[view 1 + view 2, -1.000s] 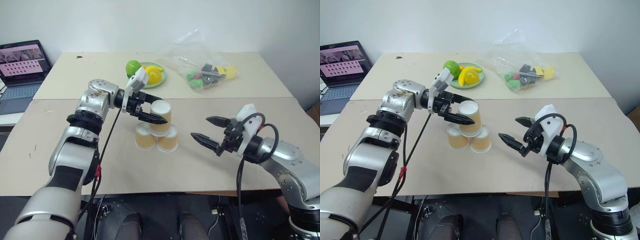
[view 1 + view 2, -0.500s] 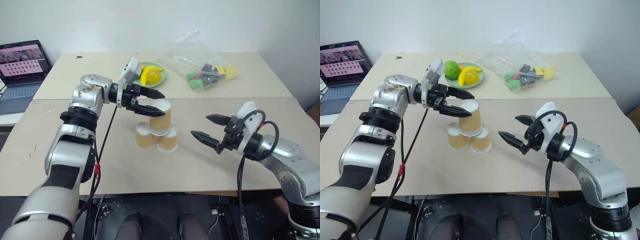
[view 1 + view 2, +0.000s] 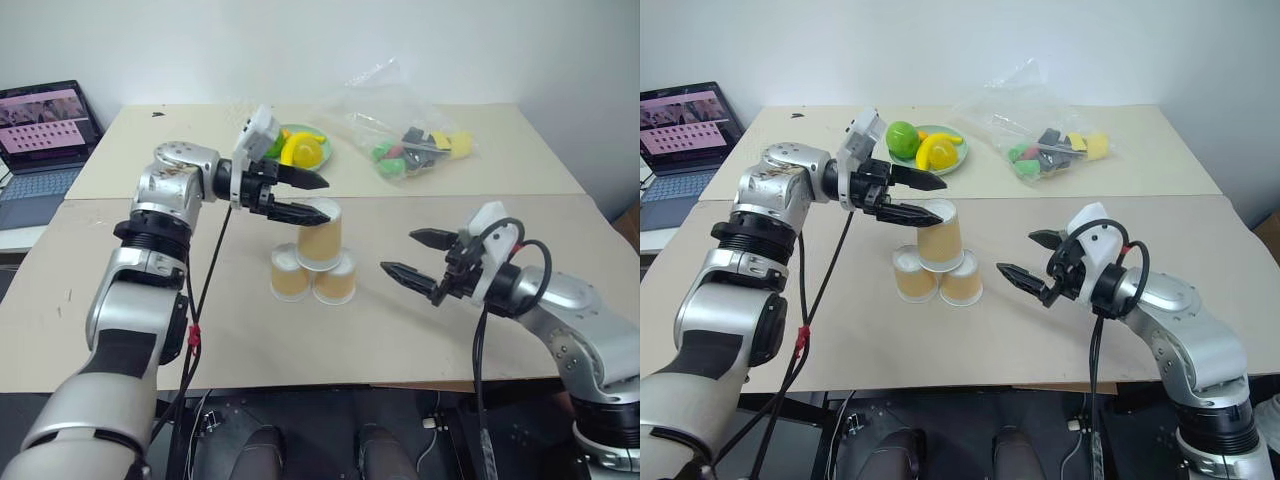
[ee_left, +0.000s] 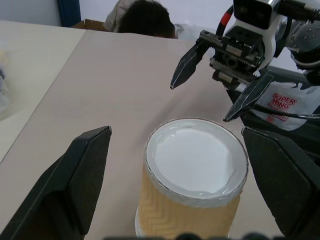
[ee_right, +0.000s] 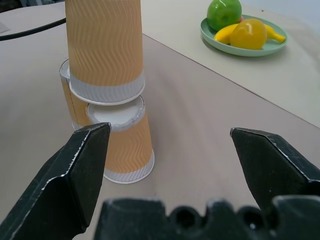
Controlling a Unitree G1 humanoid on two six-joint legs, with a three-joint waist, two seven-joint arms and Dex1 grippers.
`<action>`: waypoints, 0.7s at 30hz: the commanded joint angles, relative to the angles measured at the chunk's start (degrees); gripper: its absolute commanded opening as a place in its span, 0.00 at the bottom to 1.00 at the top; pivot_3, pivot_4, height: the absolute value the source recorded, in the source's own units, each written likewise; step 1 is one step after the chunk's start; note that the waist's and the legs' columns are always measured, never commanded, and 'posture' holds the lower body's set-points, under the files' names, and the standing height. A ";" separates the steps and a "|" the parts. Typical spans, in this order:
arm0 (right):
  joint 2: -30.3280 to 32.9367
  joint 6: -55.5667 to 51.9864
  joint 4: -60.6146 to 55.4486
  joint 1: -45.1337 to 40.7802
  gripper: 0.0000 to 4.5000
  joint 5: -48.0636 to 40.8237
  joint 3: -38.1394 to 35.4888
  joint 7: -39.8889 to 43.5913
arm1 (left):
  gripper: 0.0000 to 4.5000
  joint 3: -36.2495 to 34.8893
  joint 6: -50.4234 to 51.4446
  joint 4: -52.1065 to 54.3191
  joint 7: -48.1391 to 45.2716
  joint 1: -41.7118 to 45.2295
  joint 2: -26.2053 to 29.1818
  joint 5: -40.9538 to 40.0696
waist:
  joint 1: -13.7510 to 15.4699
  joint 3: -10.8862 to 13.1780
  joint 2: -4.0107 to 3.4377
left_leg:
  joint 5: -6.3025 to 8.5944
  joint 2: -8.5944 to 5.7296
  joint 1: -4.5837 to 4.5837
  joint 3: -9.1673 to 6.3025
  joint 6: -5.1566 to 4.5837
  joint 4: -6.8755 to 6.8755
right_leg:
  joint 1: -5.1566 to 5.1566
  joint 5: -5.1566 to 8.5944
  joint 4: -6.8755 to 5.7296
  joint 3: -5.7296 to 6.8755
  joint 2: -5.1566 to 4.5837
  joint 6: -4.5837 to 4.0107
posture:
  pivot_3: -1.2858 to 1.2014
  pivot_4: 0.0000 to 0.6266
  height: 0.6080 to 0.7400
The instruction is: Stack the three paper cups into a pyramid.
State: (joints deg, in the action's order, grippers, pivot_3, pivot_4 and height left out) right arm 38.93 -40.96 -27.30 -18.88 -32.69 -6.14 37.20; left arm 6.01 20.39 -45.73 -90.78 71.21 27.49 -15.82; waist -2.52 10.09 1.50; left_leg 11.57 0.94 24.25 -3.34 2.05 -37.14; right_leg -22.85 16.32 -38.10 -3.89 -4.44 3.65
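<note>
The three paper cups stand upside down as a pyramid in the middle of the near table: two base cups [image 3: 290,277] [image 3: 337,281] side by side and the top cup [image 3: 320,237] resting on both. My left gripper [image 3: 329,200] is open and straddles the top of the top cup, not touching it. In the left wrist view its fingers [image 4: 82,170] flank the cup's white base [image 4: 196,162]. My right gripper [image 3: 398,252] stands open and empty to the right of the pyramid, pointing at it.
On the far table sit a green plate [image 3: 322,160] with fruit and a clear plastic bag [image 3: 405,135] of small toys. A laptop [image 3: 40,140] is at the far left. A person's head [image 4: 145,17] shows beyond the table in the left wrist view.
My left gripper, which still straddles the top cup, has shifted up a little, with the cup standing on the two base cups. The right gripper has stayed put.
</note>
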 commanded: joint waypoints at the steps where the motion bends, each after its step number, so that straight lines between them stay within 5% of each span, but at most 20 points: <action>1: -0.09 2.27 -0.29 -1.18 1.00 0.40 -0.57 0.51 | 0.99 -1.74 0.52 1.92 0.55 0.81 0.92 -0.60 | 0.01 0.00 0.00 | 0.00 0.00 0.00 0.00 0.00 0.00 | 0.01 0.00 0.00 0.00 0.00 0.00 | 0.52 0.24 1.00; 10: -0.04 3.35 0.85 -1.42 1.00 0.97 0.11 1.29 | 0.99 -8.04 4.48 2.72 7.53 1.03 0.70 -4.08 | -0.04 0.00 0.00 | 0.00 0.00 0.00 0.00 0.00 -0.02 | -0.01 0.00 -0.01 0.00 0.00 0.00 | 0.52 0.24 1.00; 21: 1.35 3.44 3.49 -2.78 1.00 1.64 -0.08 3.31 | 0.99 -30.79 8.79 27.31 50.72 -13.37 -2.70 -11.66 | -0.05 -0.02 -0.01 | 0.00 0.03 -0.03 -0.03 0.00 -0.12 | 0.00 -0.01 -0.16 -0.04 -0.01 0.00 | 0.52 0.24 1.00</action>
State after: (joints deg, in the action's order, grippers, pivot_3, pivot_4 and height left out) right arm 39.40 -39.24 -23.96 -19.64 -31.57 -5.15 39.79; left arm -19.99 28.99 -26.38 -49.43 61.06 24.72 -26.65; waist -2.57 10.08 1.49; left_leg 11.58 0.96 24.23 -3.39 2.05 -37.29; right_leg -22.85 16.31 -38.31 -3.93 -4.45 3.65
